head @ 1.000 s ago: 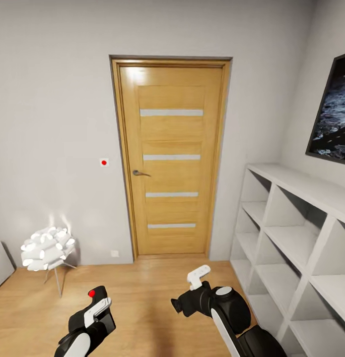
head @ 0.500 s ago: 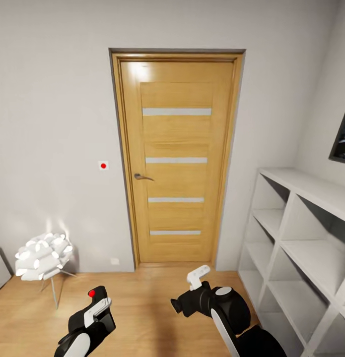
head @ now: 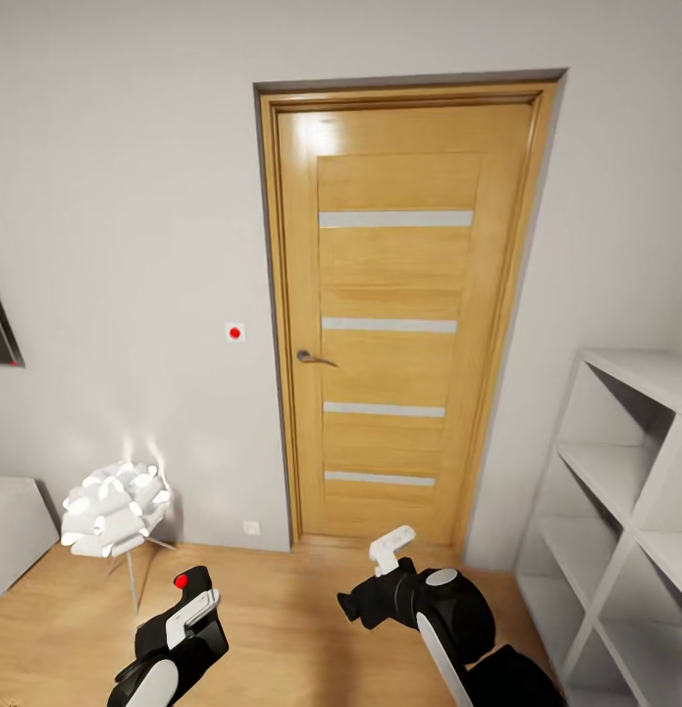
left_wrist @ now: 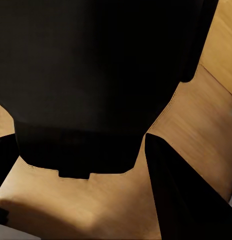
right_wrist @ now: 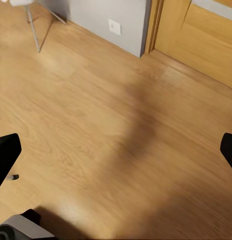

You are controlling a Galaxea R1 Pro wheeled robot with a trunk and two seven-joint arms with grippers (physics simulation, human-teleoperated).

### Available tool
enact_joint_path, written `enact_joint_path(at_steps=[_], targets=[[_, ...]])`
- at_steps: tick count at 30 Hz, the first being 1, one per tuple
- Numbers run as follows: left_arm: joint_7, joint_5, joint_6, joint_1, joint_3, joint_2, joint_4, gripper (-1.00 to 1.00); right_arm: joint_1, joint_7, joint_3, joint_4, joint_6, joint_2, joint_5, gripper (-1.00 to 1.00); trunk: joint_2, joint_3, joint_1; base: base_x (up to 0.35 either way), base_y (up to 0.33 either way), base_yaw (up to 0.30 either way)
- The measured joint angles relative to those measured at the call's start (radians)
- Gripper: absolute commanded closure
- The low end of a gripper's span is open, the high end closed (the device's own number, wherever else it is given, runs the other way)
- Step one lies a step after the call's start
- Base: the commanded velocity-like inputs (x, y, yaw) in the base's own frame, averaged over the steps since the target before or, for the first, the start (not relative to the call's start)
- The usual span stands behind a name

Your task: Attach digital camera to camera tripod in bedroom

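Left gripper clamps digital camera; closed door ahead.

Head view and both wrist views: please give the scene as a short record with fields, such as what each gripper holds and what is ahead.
left gripper: shut on the digital camera, red button up
right gripper: open, holding nothing
ahead: closed wooden door in a pale grey wall
left of door: white floor lamp
right side: white cube shelves
floor: light wood planks
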Motion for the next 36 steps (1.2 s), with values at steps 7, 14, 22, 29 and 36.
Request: enact_joint_path(at_steps=[7, 14, 22, 29, 36], targets=[[0.001, 0.0, 0.0, 0.0, 0.0, 0.0, 0.0, 1.0, 0.001, 0.0, 0.001, 0.0, 0.0, 0.0, 0.0, -1.0, 0.0, 0.0, 0.0, 0.327, 0.0, 0.242], [0.001, 0.0, 0.0, 0.0, 0.0, 0.0, 0.0, 1.0, 0.002, 0.0, 0.002, 0.0, 0.0, 0.0, 0.0, -1.0, 0.0, 0.0, 0.0, 0.327, 0.0, 0.243], [0.001, 0.0, 0.0, 0.0, 0.0, 0.0, 0.0, 1.0, 0.003, 0.0, 0.004, 0.0, -0.003, 0.0, 0.0, -1.0, 0.0, 0.0, 0.0, 0.324, 0.0, 0.244], [0.003, 0.0, 0.0, 0.0, 0.0, 0.0, 0.0, 1.0, 0.004, 0.0, 0.005, 0.0, -0.005, 0.0, 0.0, -1.0, 0.0, 0.0, 0.0, 0.17, 0.0, 0.245], [0.003, 0.0, 0.0, 0.0, 0.0, 0.001, 0.0, 1.0, 0.005, 0.0, 0.007, 0.0, -0.005, 0.0, 0.0, -1.0, 0.0, 0.0, 0.0, 0.043, 0.0, 0.245]])
